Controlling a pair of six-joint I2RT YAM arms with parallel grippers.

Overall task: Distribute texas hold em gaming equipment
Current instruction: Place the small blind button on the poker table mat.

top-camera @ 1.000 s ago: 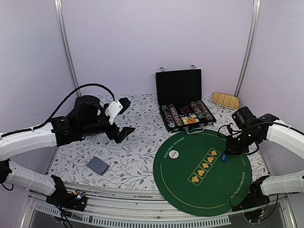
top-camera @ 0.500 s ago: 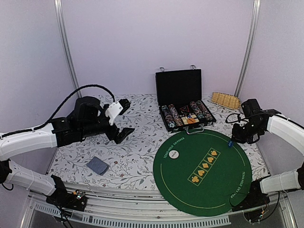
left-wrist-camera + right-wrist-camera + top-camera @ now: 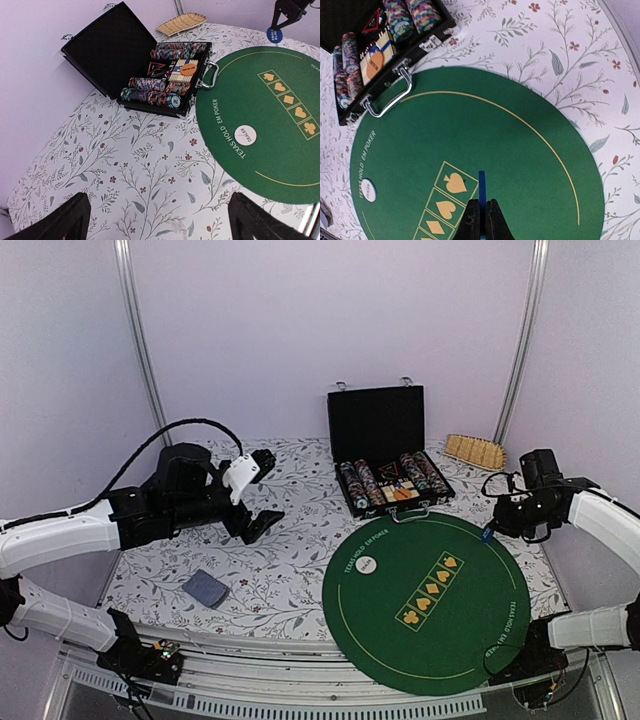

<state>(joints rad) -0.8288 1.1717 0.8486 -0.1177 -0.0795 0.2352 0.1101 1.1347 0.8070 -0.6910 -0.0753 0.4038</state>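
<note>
While the right jaws are pinched tight on the blue marker disc (image 3: 481, 190), gripping it edge-on by its rim, that disc hangs above the green felt mat (image 3: 450, 630), near the mat's 2 o'clock edge in the top view. At about 10 o'clock on the felt the white marker disc (image 3: 367, 564) lies flat beside the printed lettering. At the mat's 12 o'clock edge stands the black case (image 3: 378, 425), lid up, with rows of striped poker chips (image 3: 421, 471) and an orange marker disc (image 3: 189, 64) inside. Well out at the mat's 10 o'clock, the left jaws are spread wide and hold nothing, hovering over the floral worktop (image 3: 290, 570). The deck of playing cards (image 3: 206, 588), blue-grey back up, lies on the worktop at the mat's 9 o'clock, well apart from both the mat and the left jaws.
</note>
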